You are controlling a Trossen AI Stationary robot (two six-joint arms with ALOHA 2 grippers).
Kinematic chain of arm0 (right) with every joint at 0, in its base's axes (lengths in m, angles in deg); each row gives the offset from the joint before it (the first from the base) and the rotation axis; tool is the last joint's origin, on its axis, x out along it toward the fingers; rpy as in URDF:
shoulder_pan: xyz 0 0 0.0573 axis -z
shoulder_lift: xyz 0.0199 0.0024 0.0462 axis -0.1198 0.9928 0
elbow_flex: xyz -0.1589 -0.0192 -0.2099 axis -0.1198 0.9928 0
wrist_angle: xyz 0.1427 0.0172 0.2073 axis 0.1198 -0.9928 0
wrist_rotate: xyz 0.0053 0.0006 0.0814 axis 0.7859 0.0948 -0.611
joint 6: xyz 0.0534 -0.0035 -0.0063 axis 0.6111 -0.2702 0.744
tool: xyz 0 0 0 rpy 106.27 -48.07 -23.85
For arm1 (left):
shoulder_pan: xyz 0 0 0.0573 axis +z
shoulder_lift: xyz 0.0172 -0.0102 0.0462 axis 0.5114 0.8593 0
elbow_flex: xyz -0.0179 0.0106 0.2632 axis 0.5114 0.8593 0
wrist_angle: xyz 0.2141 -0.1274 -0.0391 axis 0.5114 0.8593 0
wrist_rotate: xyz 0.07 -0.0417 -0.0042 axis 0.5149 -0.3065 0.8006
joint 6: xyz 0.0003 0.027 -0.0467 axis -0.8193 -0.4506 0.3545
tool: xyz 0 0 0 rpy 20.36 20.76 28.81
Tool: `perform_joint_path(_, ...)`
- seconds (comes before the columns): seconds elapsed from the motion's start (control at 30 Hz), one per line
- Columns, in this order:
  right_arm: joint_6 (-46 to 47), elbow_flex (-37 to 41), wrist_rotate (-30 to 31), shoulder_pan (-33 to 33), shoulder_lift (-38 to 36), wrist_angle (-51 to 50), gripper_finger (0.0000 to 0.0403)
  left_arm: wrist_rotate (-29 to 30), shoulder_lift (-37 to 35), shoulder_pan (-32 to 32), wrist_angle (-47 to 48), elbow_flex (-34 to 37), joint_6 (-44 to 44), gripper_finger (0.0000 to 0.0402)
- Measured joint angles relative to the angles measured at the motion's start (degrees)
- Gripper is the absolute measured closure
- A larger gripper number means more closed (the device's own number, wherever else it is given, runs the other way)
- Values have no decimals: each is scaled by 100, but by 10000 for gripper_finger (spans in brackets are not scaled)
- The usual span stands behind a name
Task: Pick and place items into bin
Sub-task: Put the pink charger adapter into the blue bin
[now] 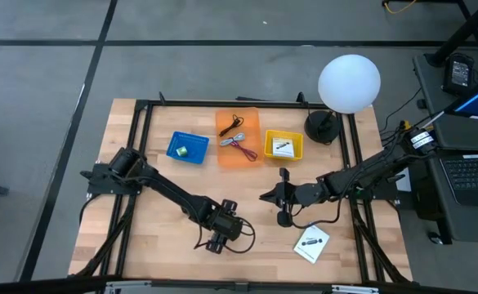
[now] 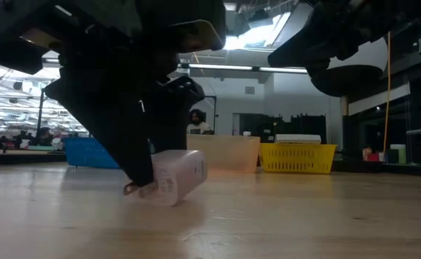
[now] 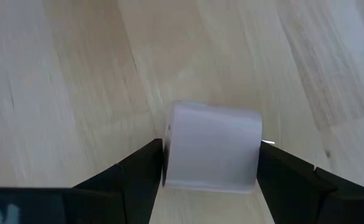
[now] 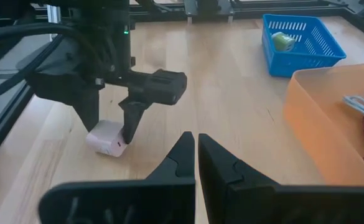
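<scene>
A small white block (image 3: 213, 146), one of the items, lies on the wood table near its front edge, tilted in the low view (image 2: 178, 175). My left gripper (image 3: 211, 148) is open and points steeply down over it, one finger on each side of the block (image 4: 107, 138). My right gripper (image 4: 196, 140) is shut and empty, hovering over the table's middle (image 1: 265, 196). At the back stand a blue basket (image 1: 188, 147), an orange bin (image 1: 239, 137) holding thin cables, and a yellow bin (image 1: 283, 145) holding a white card. My left gripper's fingers (image 3: 138, 171) come from above and stand close beside two opposite sides of the white block; whether they touch it I cannot tell. The block rests on the table.
Another white card with black marks (image 1: 311, 243) lies near the front right. A lamp with a white globe (image 1: 349, 82) and black base (image 1: 322, 126) stands at the back right. A black cable (image 1: 304, 222) loops below my right arm. A green piece (image 4: 282, 41) sits in the blue basket.
</scene>
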Motion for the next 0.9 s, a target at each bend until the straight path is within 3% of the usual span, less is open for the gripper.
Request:
perform_joint_path(0.4,-11,0,0,0,0,-9,399,90,-18,31,20,-9,-101,164)
perform_joint_path(0.63,-13,0,0,0,0,-12,399,72,-25,31,26,-9,-101,204)
perform_joint_path(0.9,-13,0,0,0,0,-12,399,56,-112,28,275,0,-208,205)
